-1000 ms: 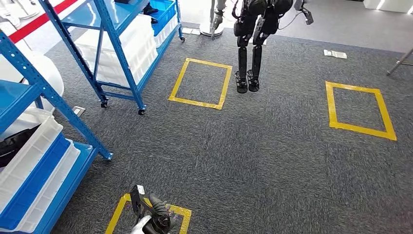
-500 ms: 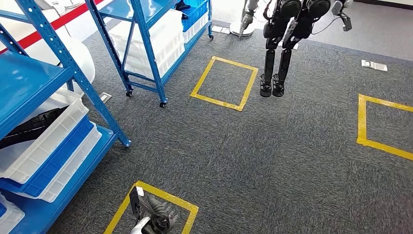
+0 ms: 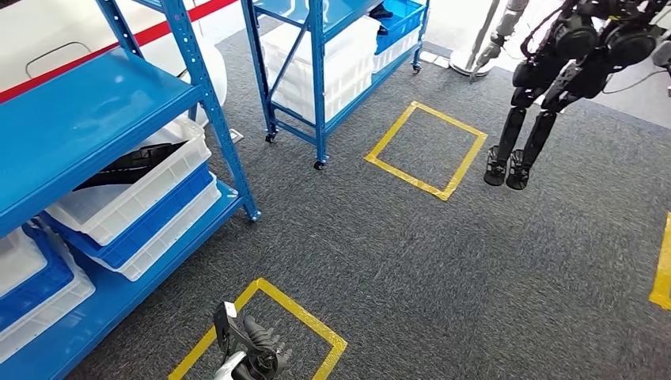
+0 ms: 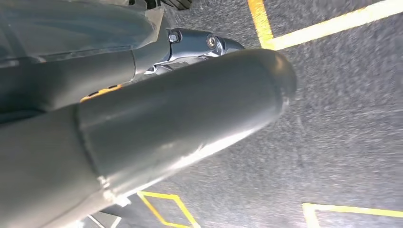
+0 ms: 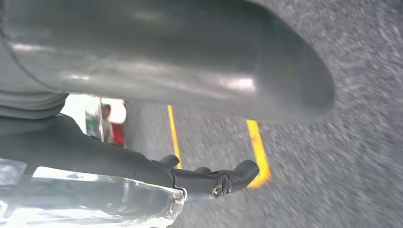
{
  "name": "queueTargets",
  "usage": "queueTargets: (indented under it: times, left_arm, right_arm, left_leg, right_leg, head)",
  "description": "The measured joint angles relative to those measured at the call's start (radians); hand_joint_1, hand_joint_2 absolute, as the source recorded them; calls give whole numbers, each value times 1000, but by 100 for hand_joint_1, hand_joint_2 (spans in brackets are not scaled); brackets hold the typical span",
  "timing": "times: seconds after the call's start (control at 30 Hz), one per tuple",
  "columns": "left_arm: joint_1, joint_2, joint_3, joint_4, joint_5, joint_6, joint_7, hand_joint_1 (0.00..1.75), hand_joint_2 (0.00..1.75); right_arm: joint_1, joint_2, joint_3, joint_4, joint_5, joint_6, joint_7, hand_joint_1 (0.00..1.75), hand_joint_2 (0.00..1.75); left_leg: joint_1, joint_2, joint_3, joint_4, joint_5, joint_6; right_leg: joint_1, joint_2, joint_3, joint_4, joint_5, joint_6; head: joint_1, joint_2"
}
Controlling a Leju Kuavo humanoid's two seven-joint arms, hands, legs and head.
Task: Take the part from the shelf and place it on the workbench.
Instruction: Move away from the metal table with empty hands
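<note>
Head cam: high up, looks fwd and down over grey carpet (image 3: pixel 443 261); blue shelf (image 3: pixel 95 127) at 9 o'clock. Both wrist cams sit very close behind their hands, turned, aimed at floor. All three share carpet w/ yellow tape squares (image 3: pixel 261 332).

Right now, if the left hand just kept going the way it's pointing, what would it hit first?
Probably the carpet floor. The left hand hangs low with its fingers toward the floor, above the yellow tape square; nothing appears between them, though depth is hard to judge.
</note>
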Motion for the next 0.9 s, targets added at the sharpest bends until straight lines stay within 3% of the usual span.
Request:
queueTargets:
  times: [0.03,0.1,0.17,0.23,0.3,0.37,0.4,0.43,0.47,0.53,0.6,0.67,0.7,0.77,0.8,0.83,0.9]
  left_arm:
    - [0,0,0,0,0,1,0,0,0]
    - [1,1,1,-1,1,4,-1,0,0]
    - [2,3,1,-2,2,7,-2,0,0]
    - [3,6,2,-3,2,8,-4,0,0]
    - [4,6,2,-5,2,10,-7,0,0]
    - [5,6,2,-6,1,11,-9,0,0]
    - [6,6,2,-6,1,12,-12,0,0]
    - [7,7,3,-6,0,14,-16,0,0]
    - [7,7,4,-7,-1,16,-21,0,0]
    - [5,7,4,-12,-2,18,-29,0,0]
    - [1,6,5,-16,-3,18,-32,0,0]
    - [-1,6,6,-18,-3,19,-34,0,0]
    - [0,5,7,-19,-3,20,-35,0,0]
    - [0,4,9,-20,-3,20,-36,0,0]
    - [-1,3,9,-21,-3,19,-36,0,0]
    - [-1,2,9,-21,-3,19,-36,0,0]
    - [1,2,9,-21,-3,19,-35,0,0]
  right_arm:
    - [-1,1,0,0,1,0,-1,0,0]
    - [-3,2,0,1,3,0,-2,0,0]
    - [-5,2,0,1,5,0,-2,0,0]
    - [-6,3,0,1,6,0,-2,0,0]
    - [-4,3,0,0,7,0,-2,0,0]
    - [-1,2,0,0,7,0,0,0,0]
    - [-1,2,0,0,7,0,0,0,0]
    - [-1,2,0,0,7,0,1,0,0]
    - [-3,2,0,0,7,0,1,0,0]
    - [-5,5,0,0,7,0,1,0,0]
    - [-6,7,0,0,7,-1,1,0,0]
    - [-8,9,0,0,7,-1,1,0,0]
    - [-9,9,0,0,7,-1,1,0,0]
    - [-9,9,0,-1,7,-1,0,0,0]
    - [-8,8,0,-1,7,-1,0,0,0]
    - [-6,7,0,-1,7,-1,0,0,0]
    - [-3,4,0,-1,7,-1,0,0,0]
  left_leg:
    - [0,-13,-3,6,-3,-7]
    - [-2,-32,-10,10,-4,-20]
    - [1,-42,-17,9,-2,-29]
    - [1,0,-35,44,-24,-37]
    - [-1,68,-90,159,-86,-44]
    - [1,96,-155,285,-135,-46]
    - [1,99,-167,305,-134,-44]
    - [0,103,-156,283,-113,-40]
    - [-2,111,-125,224,-80,-33]
    - [-15,165,-49,84,-29,-11]
    - [-28,196,-18,24,-20,4]
    - [-29,169,-15,13,-16,8]
    - [-26,154,-8,2,-9,10]
    - [-14,123,7,-21,6,16]
    - [-11,108,9,-26,10,17]
    - [-9,92,9,-27,12,19]
    - [-7,56,8,-26,12,17]
  right_leg:
    - [-3,16,25,-56,21,3]
    - [-1,31,42,-97,32,-9]
    - [0,12,44,-99,37,-26]
    - [0,-8,46,-101,39,-41]
    - [5,-32,47,-102,37,-56]
    - [12,-62,48,-102,33,-65]
    - [15,-76,49,-102,31,-67]
    - [18,-90,51,-102,30,-69]
    - [21,-103,54,-102,27,-70]
    - [28,-125,61,-103,21,-70]
    - [31,-146,66,-104,16,-65]
    - [34,-171,74,-109,13,-57]
    - [35,-166,76,-106,8,-54]
    - [34,-110,60,-56,-20,-51]
    - [28,-71,32,2,-45,-51]
    - [24,-46,0,66,-70,-51]
    - [15,-30,-51,154,-92,-40]
  head:
    - [2,0]
    - [4,0]
    - [3,0]
    - [-3,0]
    - [-11,0]
    - [-14,0]
    - [-14,0]
    - [-14,0]
    - [-14,0]
    - [-12,0]
    - [-10,0]
    - [-10,0]
    - [-9,0]
    - [-7,0]
    - [-6,0]
    - [-4,0]
    - [-3,0]
